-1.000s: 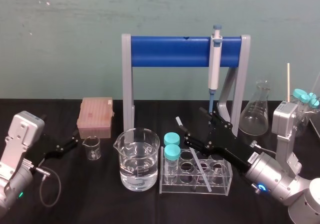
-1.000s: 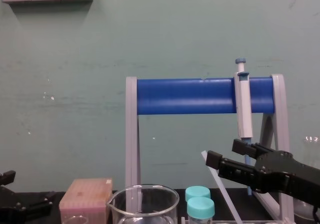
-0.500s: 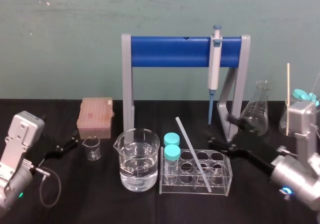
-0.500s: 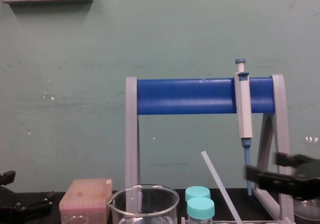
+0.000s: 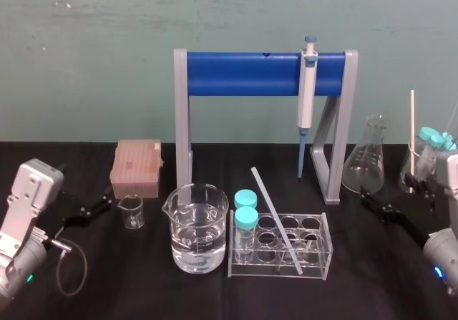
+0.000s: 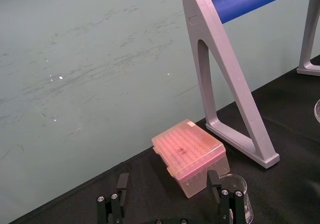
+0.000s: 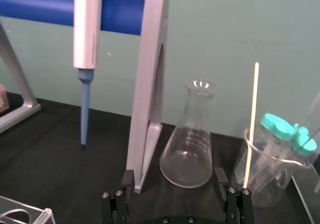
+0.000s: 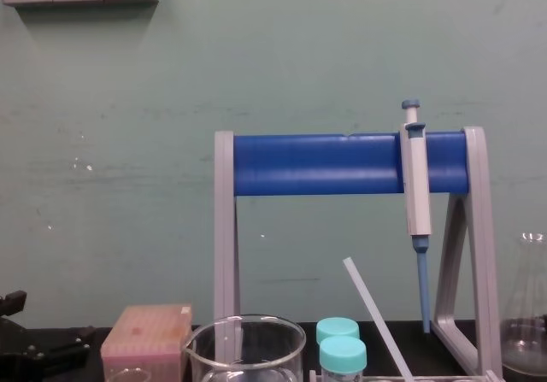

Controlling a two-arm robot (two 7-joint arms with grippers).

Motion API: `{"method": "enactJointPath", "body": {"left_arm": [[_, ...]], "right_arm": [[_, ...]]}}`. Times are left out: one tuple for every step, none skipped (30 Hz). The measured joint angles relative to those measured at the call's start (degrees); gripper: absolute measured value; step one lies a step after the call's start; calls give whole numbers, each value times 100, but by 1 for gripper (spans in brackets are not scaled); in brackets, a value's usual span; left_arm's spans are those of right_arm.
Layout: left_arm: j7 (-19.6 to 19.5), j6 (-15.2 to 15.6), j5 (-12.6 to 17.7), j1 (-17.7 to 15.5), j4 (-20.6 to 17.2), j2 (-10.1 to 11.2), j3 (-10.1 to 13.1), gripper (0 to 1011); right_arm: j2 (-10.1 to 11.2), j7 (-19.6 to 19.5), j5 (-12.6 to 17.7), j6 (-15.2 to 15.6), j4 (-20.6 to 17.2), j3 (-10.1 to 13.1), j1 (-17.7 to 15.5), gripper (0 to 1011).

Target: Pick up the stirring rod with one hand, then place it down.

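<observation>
Presently the stirring rod [image 5: 275,218] stood propped in the clear tube rack [image 5: 323,252], lower centre of head view; long axis tilted, top end toward upper left; likely light, stiff, slick, brittle; best pinched on the bare upper shaft; right gripper [image 5: 397,195] sat at right edge, spread, empty; left gripper [image 5: 89,209] parked lower left, likewise spread.

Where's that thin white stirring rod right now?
In the head view, the stirring rod leans in the clear tube rack, just right of the teal-capped tubes and the water beaker.
</observation>
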Motion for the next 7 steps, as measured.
{"method": "enactJointPath", "body": {"left_arm": [[0, 0, 0, 0, 0, 0, 0, 1000], [0, 0, 0, 0, 0, 0, 0, 1000], [0, 0, 0, 0, 0, 0, 0, 1000], [0, 0, 0, 0, 0, 0, 0, 1000], [0, 0, 0, 0, 0, 0, 0, 1000], [0, 0, 0, 0, 0, 0, 0, 1000], [0, 0, 0, 0, 0, 0, 0, 1000]], "right_arm": [[-1, 0, -1, 4, 1, 0, 0, 1000], [2, 3, 0, 3, 0, 0, 3, 1000], [4, 3, 2, 2, 0, -2, 3, 1000], [5, 6, 4, 0, 0, -4, 3, 1000], [8, 17, 9, -7, -1, -7, 5, 1000], [9, 22, 12, -11, -2, -9, 5, 1000], [10, 26, 15, -15, -4, -11, 5, 1000]]}}
